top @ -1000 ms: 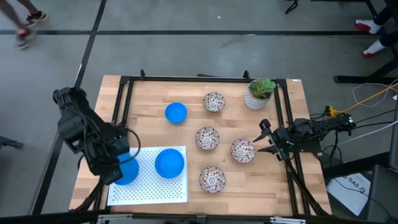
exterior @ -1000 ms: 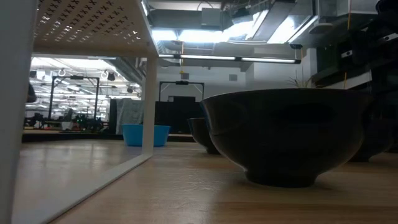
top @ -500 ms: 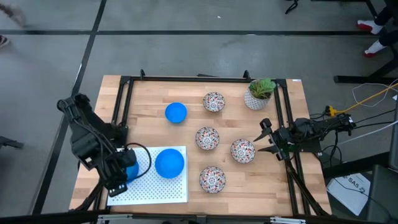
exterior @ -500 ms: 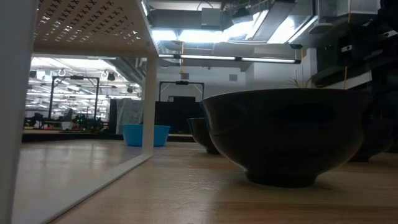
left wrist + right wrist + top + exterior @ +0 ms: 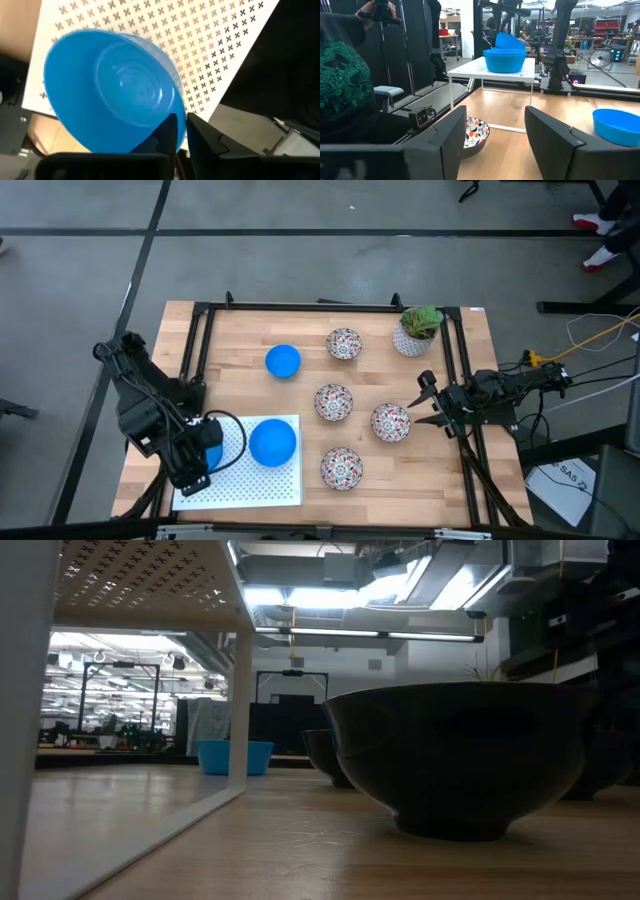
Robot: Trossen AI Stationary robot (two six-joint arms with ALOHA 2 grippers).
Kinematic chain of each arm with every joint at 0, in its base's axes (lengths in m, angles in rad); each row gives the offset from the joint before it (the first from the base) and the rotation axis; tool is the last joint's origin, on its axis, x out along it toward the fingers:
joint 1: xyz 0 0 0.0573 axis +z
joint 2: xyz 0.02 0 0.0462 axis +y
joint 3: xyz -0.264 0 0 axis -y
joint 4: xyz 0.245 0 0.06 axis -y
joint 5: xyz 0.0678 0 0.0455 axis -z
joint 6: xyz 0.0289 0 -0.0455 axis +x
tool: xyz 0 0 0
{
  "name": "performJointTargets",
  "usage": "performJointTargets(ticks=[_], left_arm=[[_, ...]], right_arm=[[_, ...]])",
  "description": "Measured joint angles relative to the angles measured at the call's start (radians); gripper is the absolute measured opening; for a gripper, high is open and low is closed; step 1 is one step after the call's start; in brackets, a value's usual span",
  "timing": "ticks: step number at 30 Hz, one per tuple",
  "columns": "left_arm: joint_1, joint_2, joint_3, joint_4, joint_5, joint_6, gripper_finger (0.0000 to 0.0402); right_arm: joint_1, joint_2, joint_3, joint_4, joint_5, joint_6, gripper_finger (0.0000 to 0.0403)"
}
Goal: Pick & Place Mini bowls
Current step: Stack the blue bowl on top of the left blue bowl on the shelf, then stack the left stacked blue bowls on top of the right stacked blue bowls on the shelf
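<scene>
Left gripper (image 5: 181, 131) pinched the rim of a plain bright blue mini bowl (image 5: 112, 90), tilted above the white perforated shelf (image 5: 262, 483); right gripper (image 5: 424, 404) waited spread beside a floral patterned bowl (image 5: 390, 422). Risk: thin rim grip slipping, bowl dropping off-edge.

Dark jointed arms (image 5: 150, 415), black cables

- From above, my left arm (image 5: 160, 425) covers most of the blue bowl (image 5: 208, 454) it carries.
- In the low view, the nearest bowl (image 5: 460, 755) reads only as a dark silhouette; I can't tell its pattern.
- The white shelf (image 5: 130, 580) is cropped there.
</scene>
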Motion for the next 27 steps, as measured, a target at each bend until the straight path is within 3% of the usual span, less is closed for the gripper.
performJointTargets(ticks=[13, 27], left_arm=[[0.000, 0.000, 0.000, 0.000, -0.044, 0.062, 0.0120], [0.025, 0.031, 0.000, 0.000, -0.087, 0.098, 0.0116]], right_arm=[[0.000, 0.000, 0.000, 0.000, 0.000, 0.005, 0.0200], [0.000, 0.000, 0.000, 0.000, 0.000, 0.002, 0.0200]])
